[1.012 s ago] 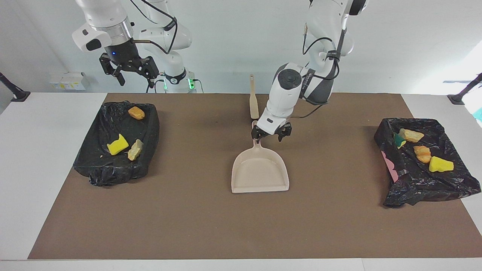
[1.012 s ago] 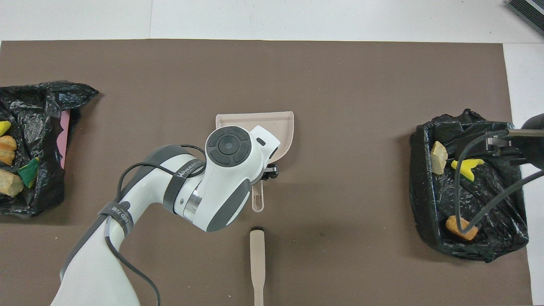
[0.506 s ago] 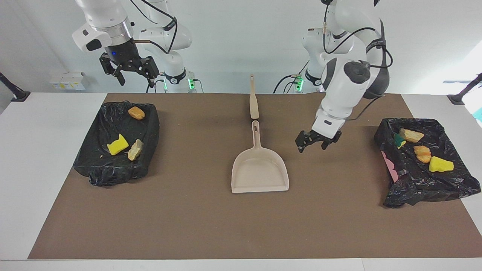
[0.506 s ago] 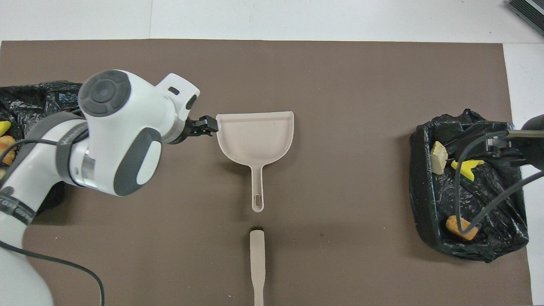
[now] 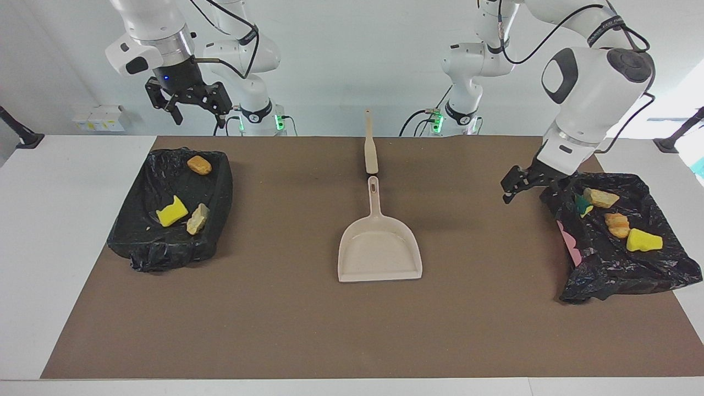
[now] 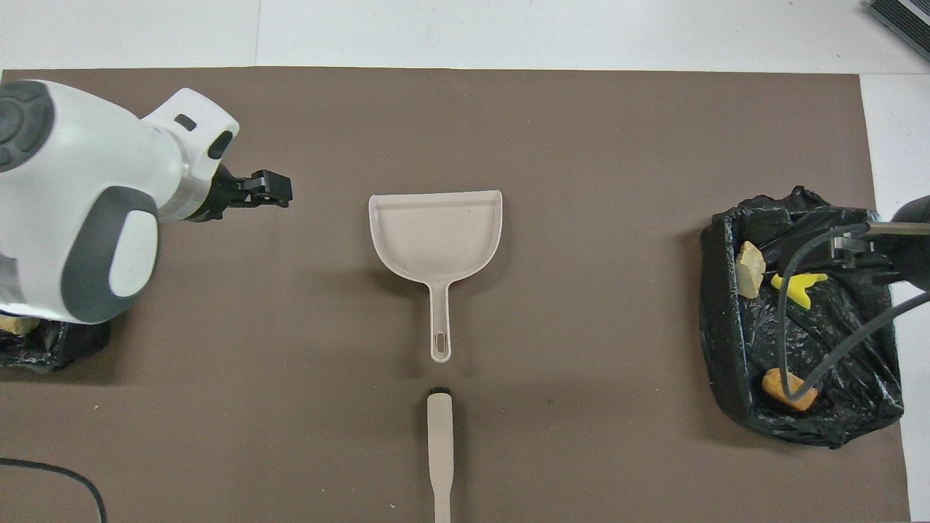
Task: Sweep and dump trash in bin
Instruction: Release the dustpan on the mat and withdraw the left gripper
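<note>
Overhead view: the left arm [image 6: 80, 211] hides most of its bin [image 5: 621, 236]. Two bins hold seven trash pieces [image 5: 171, 212], three and four. Both the left gripper [image 5: 525, 184] and right gripper [image 5: 190, 104] are spread, empty.

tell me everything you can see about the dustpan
The dustpan is beige and looks like plastic: a shallow flat tray with a low raised rim, plus a long thin handle with a slot near its end. It lies flat and empty on the brown mat, mid-table, handle toward the robots, nearly in line with the brush. No claw touches it.
</note>
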Robot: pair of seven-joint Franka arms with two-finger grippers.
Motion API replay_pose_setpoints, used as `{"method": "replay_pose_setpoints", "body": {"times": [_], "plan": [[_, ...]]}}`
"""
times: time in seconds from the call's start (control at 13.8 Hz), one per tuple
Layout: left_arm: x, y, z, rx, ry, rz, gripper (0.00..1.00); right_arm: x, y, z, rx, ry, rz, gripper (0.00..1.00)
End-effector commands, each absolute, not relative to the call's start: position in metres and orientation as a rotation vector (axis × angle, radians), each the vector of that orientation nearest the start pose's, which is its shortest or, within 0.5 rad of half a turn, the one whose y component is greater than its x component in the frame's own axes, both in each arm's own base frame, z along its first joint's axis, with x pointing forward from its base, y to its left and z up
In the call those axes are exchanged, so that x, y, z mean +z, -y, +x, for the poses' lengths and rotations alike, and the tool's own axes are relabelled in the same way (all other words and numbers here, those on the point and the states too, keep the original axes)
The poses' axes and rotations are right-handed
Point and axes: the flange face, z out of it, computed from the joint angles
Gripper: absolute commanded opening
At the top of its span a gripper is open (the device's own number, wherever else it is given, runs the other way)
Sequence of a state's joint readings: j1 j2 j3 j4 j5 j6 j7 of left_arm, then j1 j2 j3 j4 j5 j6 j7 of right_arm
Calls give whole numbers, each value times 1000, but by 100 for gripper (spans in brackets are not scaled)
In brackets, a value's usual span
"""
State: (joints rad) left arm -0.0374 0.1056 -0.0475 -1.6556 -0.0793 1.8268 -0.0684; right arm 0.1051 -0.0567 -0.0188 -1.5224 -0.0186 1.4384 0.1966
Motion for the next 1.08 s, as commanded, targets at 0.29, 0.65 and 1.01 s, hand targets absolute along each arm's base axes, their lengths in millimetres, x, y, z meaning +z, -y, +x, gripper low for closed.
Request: {"method": "replay_pose_setpoints", "body": {"times": [0.29, 0.65, 1.01], "plan": [[566, 35, 580, -15, -246, -3132, 100, 670, -37, 519, 40, -154, -3158, 100], [595, 29, 562, -22, -227, -3130, 100, 670, -34, 519, 38, -164, -3167, 100], [601, 31, 547, 5, -243, -3126, 100, 670, -29, 519, 48, -179, -3168, 100]]}}
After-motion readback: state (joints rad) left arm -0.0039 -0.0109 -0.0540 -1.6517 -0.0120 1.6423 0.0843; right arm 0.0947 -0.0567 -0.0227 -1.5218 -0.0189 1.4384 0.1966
